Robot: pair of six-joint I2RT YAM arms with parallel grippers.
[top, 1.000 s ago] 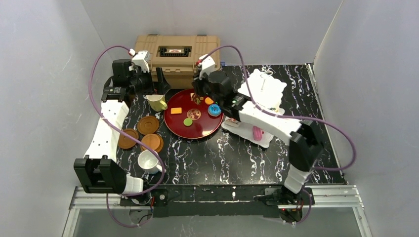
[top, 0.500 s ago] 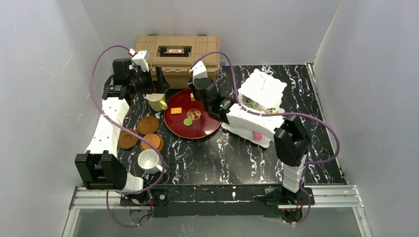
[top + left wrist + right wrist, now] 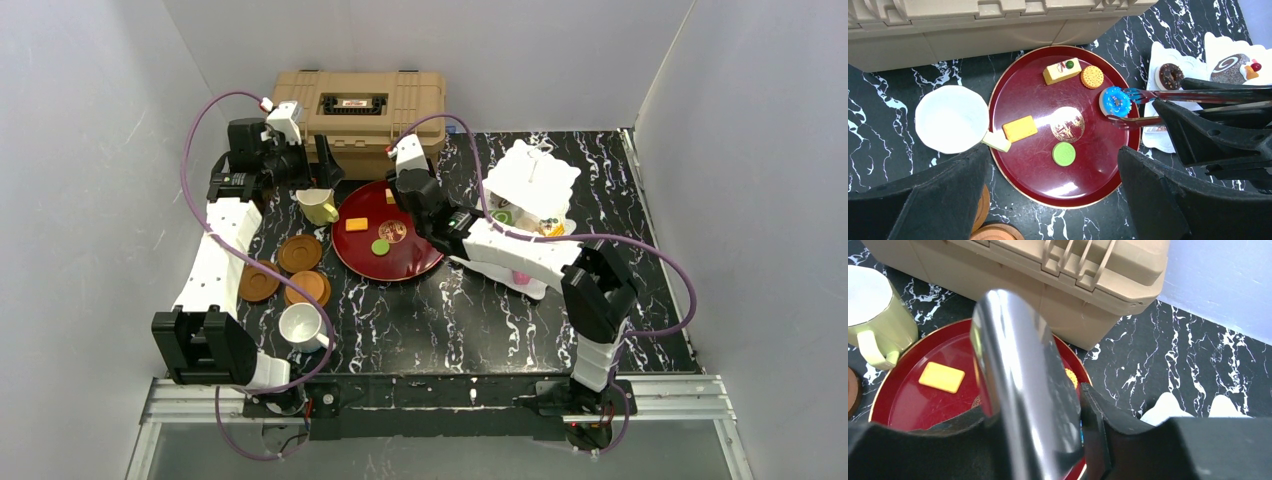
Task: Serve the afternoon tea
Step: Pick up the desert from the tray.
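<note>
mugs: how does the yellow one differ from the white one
The yellow mug is pale yellow and stands beside the red tray's left rim; the white mug is white and sits nearer the left arm's base, next to the brown saucers. Both look empty, and neither is on a saucer.

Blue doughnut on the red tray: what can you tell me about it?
The blue doughnut is a small round toy with glossy blue icing, coloured sprinkles and a pale rim. It lies flat on the dark red tray, near its edge, between the two forked tips of metal tongs; one tip seems to touch it.
</note>
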